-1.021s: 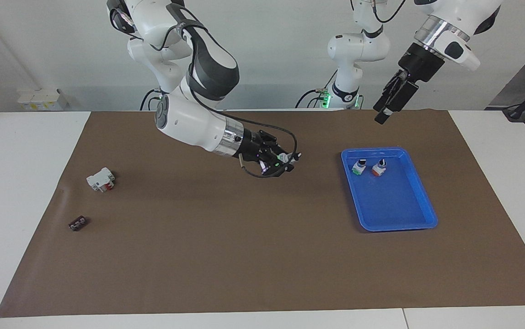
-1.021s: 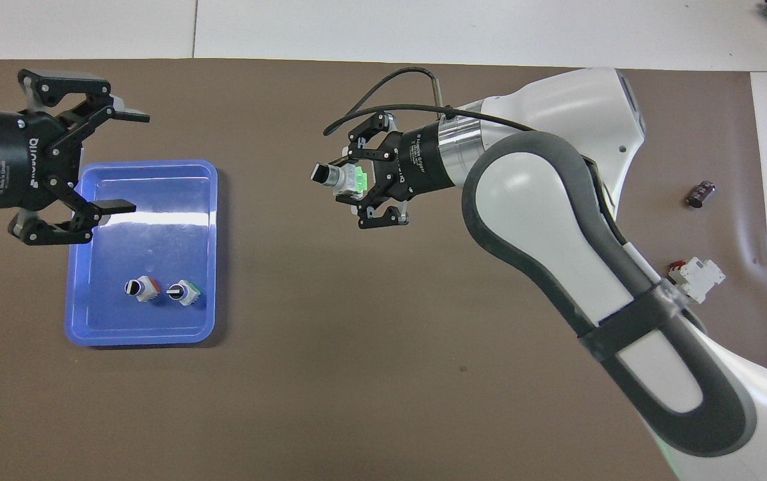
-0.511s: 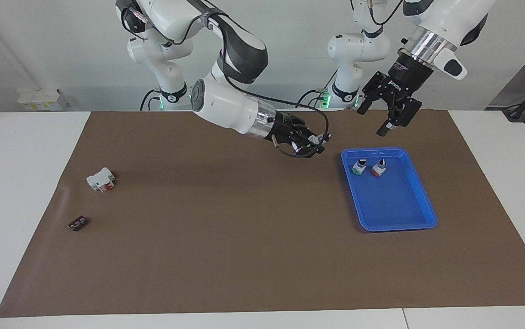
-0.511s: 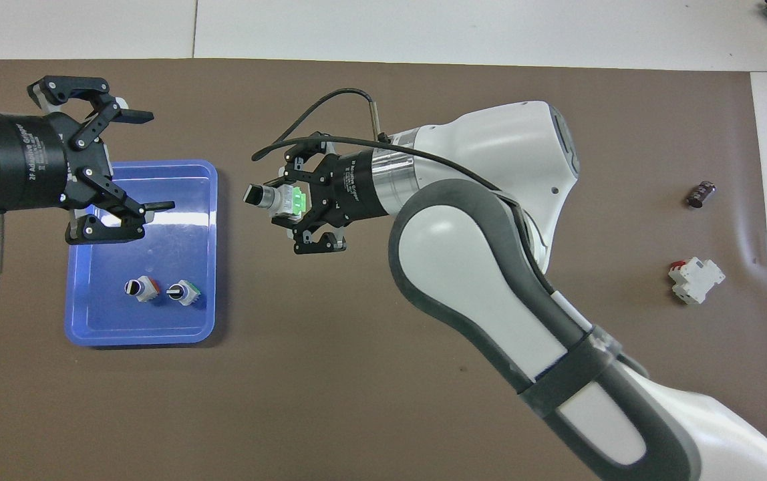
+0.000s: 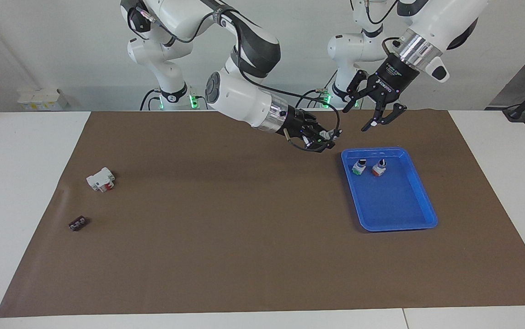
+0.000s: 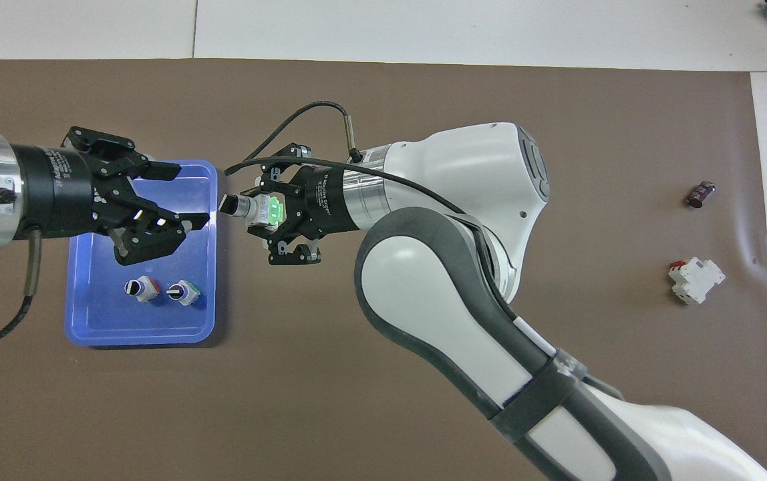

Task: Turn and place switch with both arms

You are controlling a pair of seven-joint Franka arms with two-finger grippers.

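In the facing view, the switch [image 5: 328, 135] is seen clamped in the right gripper [image 5: 324, 137], which is held in the air over the brown mat [image 5: 226, 237] just beside the blue tray [image 5: 420, 212], at the tray's end nearer to the robots. The left gripper [image 5: 366, 122] is seen raised above the mat close to that same end of the tray, its fingers spread apart and nothing between them. Two small switches stand in the tray, one with a green base [image 5: 359, 167] and one with a red base [image 5: 379, 168]. In the overhead view, the switch [image 6: 253, 208] is shown lying level in the right gripper [image 6: 258, 210], gripped by its green block, with the black knob pointed at the left gripper [image 6: 186, 194]. The left gripper is shown over the tray [image 6: 143, 334], its fingers parted, and a gap is left between its fingertips [image 6: 196, 218] and the knob. A white boxy part with red [image 6: 696, 280] and a small dark part [image 6: 701, 194] lie on the mat toward the right arm's end of the table.
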